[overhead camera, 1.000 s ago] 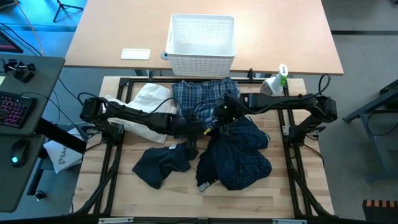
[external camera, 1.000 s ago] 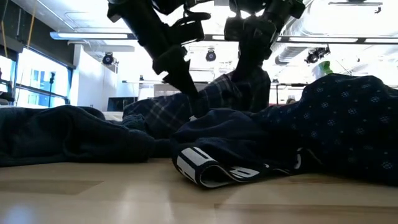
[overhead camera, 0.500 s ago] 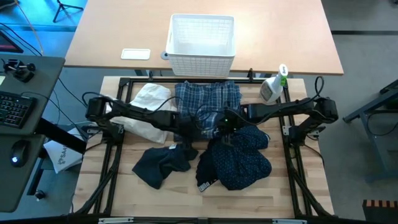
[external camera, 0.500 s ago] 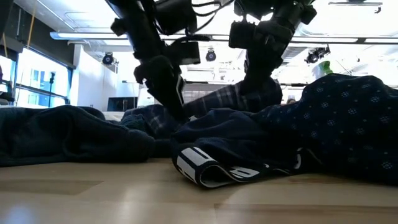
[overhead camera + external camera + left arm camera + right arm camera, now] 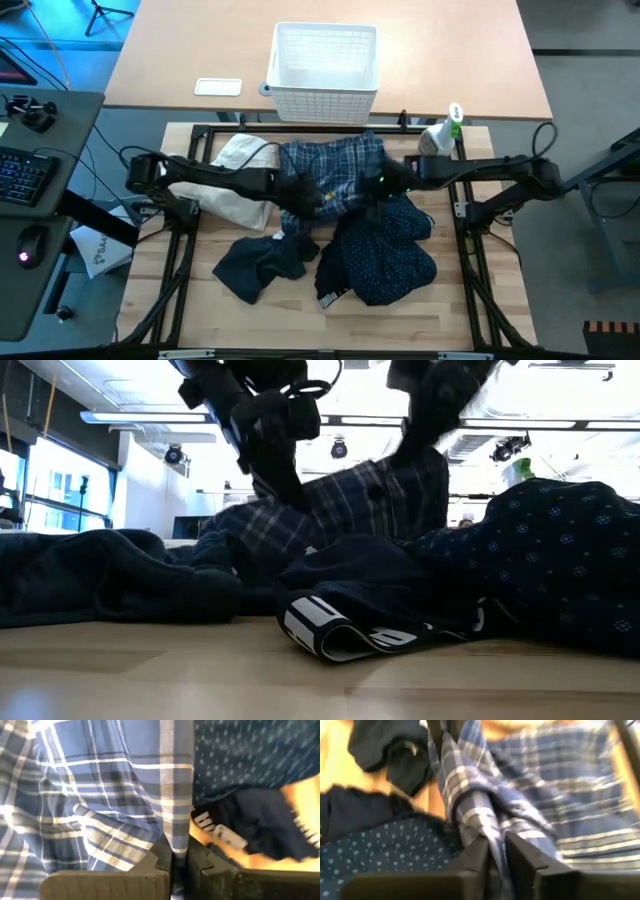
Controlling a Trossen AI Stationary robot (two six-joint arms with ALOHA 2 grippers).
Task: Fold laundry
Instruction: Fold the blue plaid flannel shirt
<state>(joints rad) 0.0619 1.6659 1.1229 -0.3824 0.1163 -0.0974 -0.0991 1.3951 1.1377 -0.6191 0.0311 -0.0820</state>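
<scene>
The blue-and-white plaid shirt lies at the table's far middle, its near edge raised between my two grippers. My left gripper is shut on that shirt's left part. My right gripper is slightly open around its right part. The navy shirt with tiny white dots lies bunched on the table in front of the right gripper. A dark piece lies crumpled at the near left. A black waistband with white letters sticks out from under the navy shirt. My left gripper pinches a straight band along the plaid shirt's edge between its two fingers, slanting down from the table's left side. The cloth is raised at the fingers and the rest trails onto the table. My right gripper has a bunched fold of the plaid shirt, several layers, between its two fingers, slanting down from the right. The cloth hangs up from the table at the fingers and stretches across to the left gripper.
A white lattice basket stands on the far tabletop beyond the shirt. A spray bottle stands at the far right. A white cloth lies under my left arm. Bare wood lies along the table's near edge.
My left gripper has shut on the plaid shirt and turned at the wrist. The right gripper has risen a little; the left one has stayed at the same height. The shirt's near edge has lifted off the table and spread between them; its far part has stayed down.
</scene>
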